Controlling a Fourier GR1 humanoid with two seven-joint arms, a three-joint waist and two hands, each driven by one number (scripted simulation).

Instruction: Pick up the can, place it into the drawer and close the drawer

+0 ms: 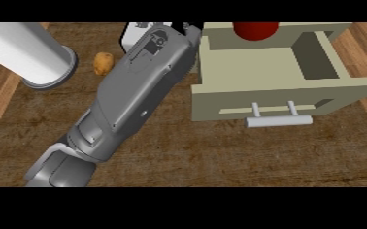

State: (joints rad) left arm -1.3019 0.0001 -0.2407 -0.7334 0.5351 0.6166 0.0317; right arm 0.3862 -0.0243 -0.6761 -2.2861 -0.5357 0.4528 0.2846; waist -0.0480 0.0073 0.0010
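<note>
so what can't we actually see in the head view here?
- Left hand: hidden past its forearm; fingers unreadable.
- Right hand: not in view.
- Can: not identifiable; a white object sits mostly behind the forearm.
- Red object at the drawer: cut off by the top edge.
- Large white cylinder: cut off at left.

Red can [255,30] cut off by the view's top edge, left hand [188,27] mostly hidden beyond its grey forearm [132,89], fingers unreadable, white cylinder [37,58] cropped at left, white object [134,35] partly covered by forearm.
</note>
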